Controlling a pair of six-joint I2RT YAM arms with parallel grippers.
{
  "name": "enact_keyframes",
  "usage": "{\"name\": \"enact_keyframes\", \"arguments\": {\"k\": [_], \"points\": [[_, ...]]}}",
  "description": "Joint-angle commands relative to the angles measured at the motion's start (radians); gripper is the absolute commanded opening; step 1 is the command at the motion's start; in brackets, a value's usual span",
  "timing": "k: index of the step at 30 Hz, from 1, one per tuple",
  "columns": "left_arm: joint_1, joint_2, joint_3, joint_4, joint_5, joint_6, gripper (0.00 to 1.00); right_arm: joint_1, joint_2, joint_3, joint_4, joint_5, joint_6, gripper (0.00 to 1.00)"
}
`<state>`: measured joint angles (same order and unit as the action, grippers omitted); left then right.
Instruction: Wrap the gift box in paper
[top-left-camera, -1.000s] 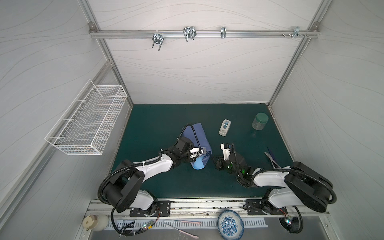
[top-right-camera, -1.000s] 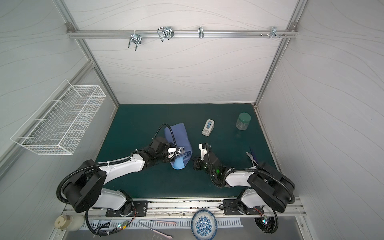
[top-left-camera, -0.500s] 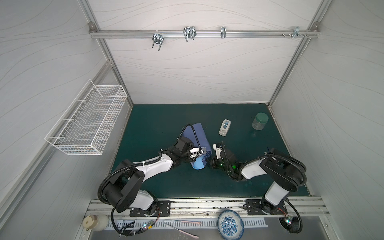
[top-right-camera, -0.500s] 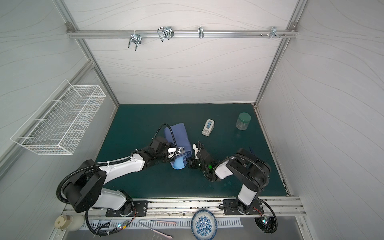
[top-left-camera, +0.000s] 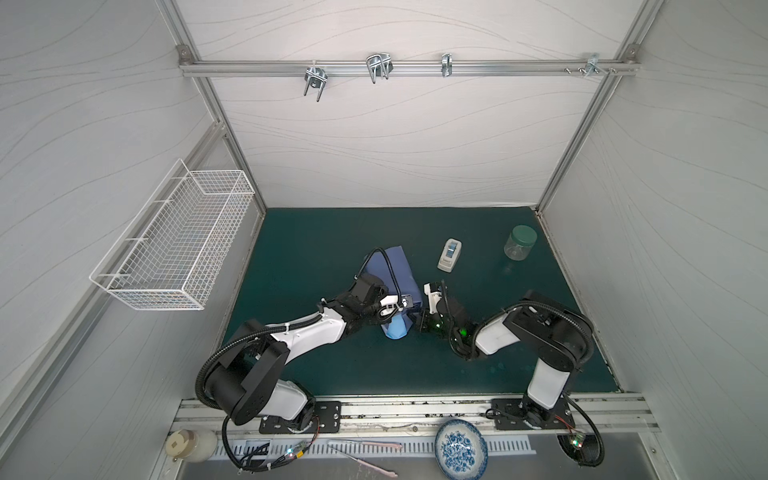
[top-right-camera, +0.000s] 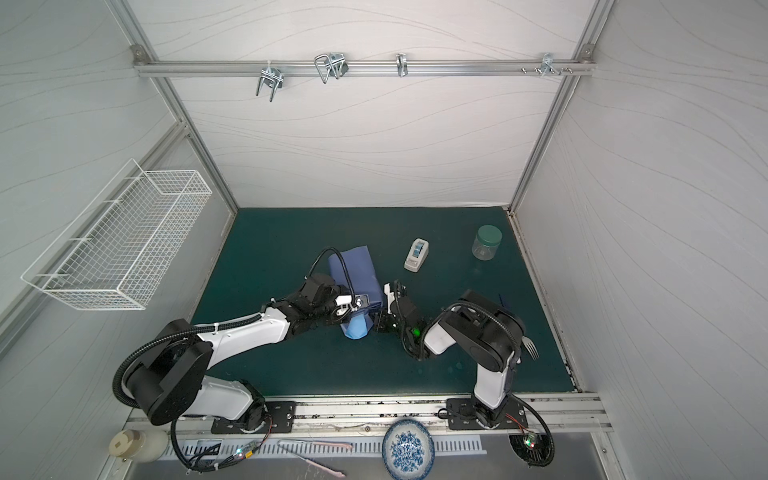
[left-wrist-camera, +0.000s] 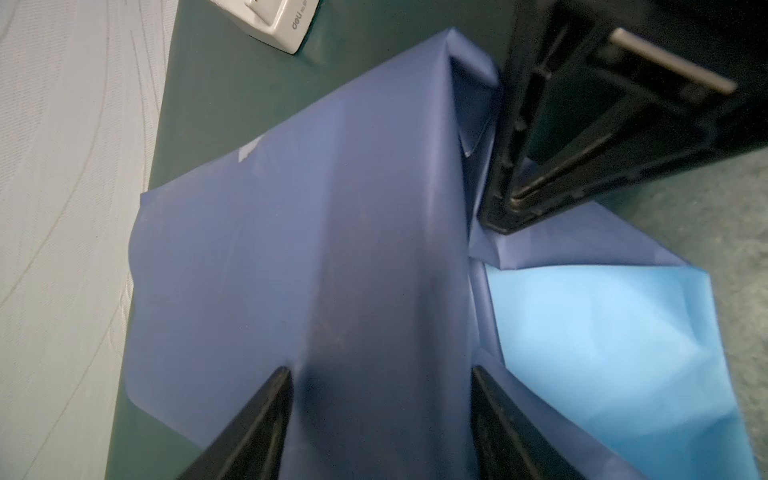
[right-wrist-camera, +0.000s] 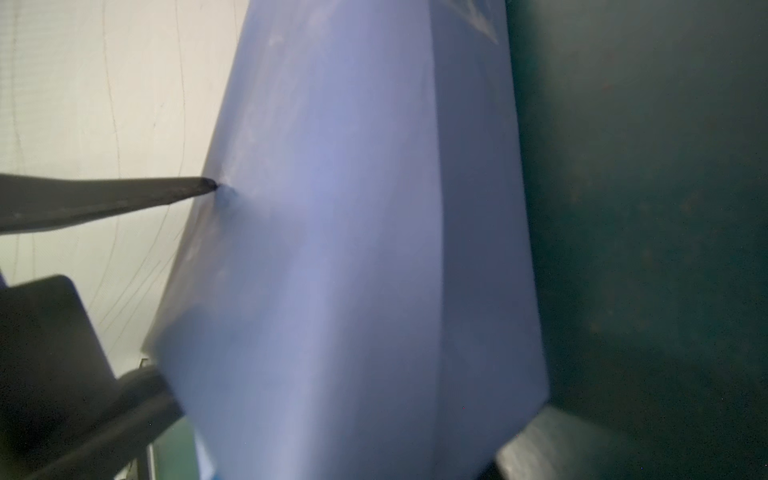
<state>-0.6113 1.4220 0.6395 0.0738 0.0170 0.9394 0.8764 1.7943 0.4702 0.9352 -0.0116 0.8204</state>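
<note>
Both top views: paper (top-left-camera: 392, 270) wrapped over the gift box (box itself hidden underneath), middle of the mat (top-left-camera: 316, 249), near the tape dispenser (top-left-camera: 449, 254). Left gripper (top-left-camera: 395, 316) over its near end, right gripper (top-left-camera: 419, 322) just beside.

Left wrist view: shows fingers (left-wrist-camera: 257, 424) spread apart, one on each side of the wrapped box, holding the paper against it. Right gripper closed, tip against the folded side. Light-blue flap (left-wrist-camera: 602, 332) loose on the mat.

Right wrist view: paper dented by one dark fingertip (right-wrist-camera: 183, 191) (probably the left arm's). Own jaws not shown.

Handles thin, light, crease-prone, likely slippery and easy to tear; box beneath stiff. Best taken at the loose flap's edge, pinched gently, top face pinned meanwhile.
</note>
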Motion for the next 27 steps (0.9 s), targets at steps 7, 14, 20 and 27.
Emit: {"name": "enact_keyframes", "arguments": {"k": [7,14,20,27], "points": [[0.001,-0.028,0.006,-0.080,0.048,-0.046,0.78,-0.018,-0.040,-0.045,0.052,0.014,0.028,0.16],[0.001,-0.089,-0.003,-0.051,0.101,-0.085,0.84,-0.030,-0.009,-0.027,0.080,-0.004,0.038,0.17],[0.002,-0.110,-0.008,-0.032,0.124,-0.106,0.88,-0.028,0.012,-0.002,0.099,0.010,0.067,0.17],[0.002,-0.175,-0.033,0.012,0.142,-0.175,0.88,-0.030,0.011,-0.025,0.117,0.009,0.075,0.20]]}}
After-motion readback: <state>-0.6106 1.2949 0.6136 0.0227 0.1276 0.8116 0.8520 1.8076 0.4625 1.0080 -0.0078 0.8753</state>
